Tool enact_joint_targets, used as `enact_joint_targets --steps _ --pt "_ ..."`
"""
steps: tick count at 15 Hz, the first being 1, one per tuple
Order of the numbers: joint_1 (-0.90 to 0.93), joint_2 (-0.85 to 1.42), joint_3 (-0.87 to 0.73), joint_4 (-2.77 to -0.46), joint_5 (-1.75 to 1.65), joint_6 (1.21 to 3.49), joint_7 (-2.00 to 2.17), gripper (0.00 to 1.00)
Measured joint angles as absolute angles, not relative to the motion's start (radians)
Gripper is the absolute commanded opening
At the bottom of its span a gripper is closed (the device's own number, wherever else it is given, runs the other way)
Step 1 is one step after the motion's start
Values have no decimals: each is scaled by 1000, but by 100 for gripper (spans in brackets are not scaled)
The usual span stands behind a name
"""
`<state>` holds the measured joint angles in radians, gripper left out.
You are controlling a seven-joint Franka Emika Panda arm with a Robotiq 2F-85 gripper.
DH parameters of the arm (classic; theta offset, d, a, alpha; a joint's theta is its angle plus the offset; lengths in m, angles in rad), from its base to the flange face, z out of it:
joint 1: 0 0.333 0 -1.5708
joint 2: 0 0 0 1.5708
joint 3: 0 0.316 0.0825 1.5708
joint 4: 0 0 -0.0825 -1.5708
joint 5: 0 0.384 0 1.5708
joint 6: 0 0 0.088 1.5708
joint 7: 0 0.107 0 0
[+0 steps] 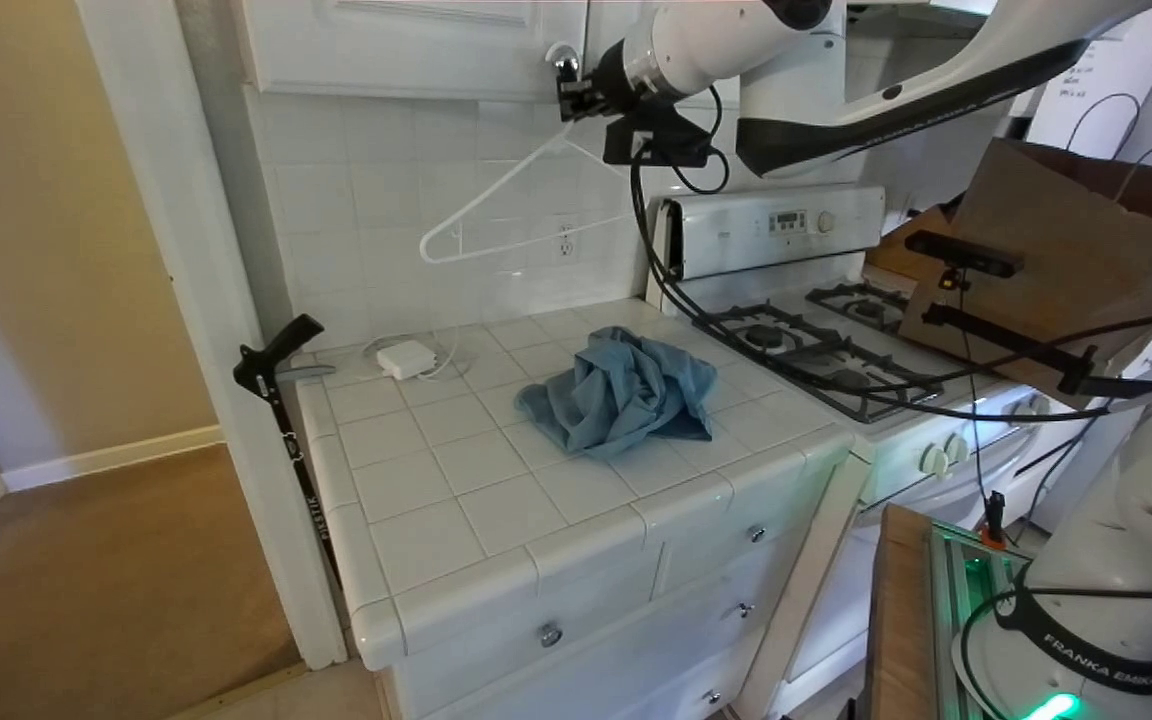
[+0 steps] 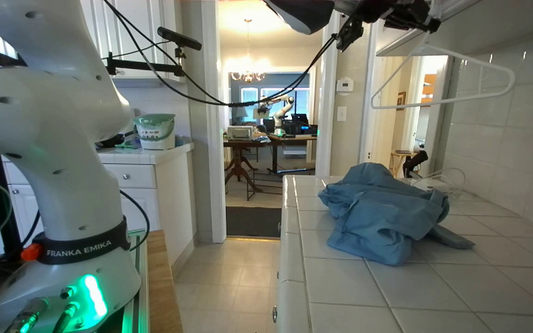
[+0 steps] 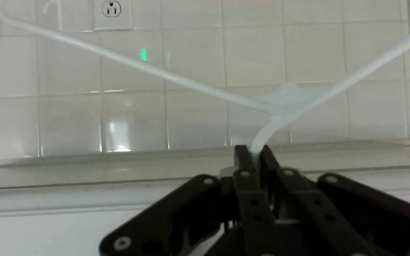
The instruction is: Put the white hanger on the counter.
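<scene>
Tiled counter (image 1: 476,465), backed by the tiled backsplash (image 1: 366,200) and next to the gas stove (image 1: 731,245), hasn't got its delivery yet; I'd call the job approx. halfway. White clothes hanger (image 3: 294,103) is up in the air, roughly over the counter's back edge, not touching the surface. Blue cloth (image 1: 626,395) lies bunched nearer the stove-side edge, so I'd prob. aim for tiles twd the opposite edge. My gripper (image 3: 255,153) is pinched on the hanger's hook stem: grasp done, lowering & release left. White power adapter (image 1: 406,358) sits nr the back corner away from the stove; worth avoiding. Can't tell if hook tip's off the cabinet knob (image 1: 566,68); must chk b4 descending.
</scene>
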<state>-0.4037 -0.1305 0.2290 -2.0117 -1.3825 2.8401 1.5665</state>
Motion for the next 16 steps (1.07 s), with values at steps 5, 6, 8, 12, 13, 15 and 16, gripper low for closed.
enact_joint_targets --steps 5,6,8,12,13,15,16 --pt "-403 -157 229 -2035 -1380 2812 1591 2" --pt "-403 -169 228 -2047 -1376 2812 1592 2" --pt "-403 -196 223 -2079 -1369 2812 1592 2" --pt "-402 -253 221 -2154 -1329 2812 1584 2" --pt "-400 -266 220 -2176 -1306 2812 1567 2" --pt "-389 -289 211 -2224 -1219 2807 1477 2" --pt "-381 -298 204 -2244 -1173 2789 1415 2"
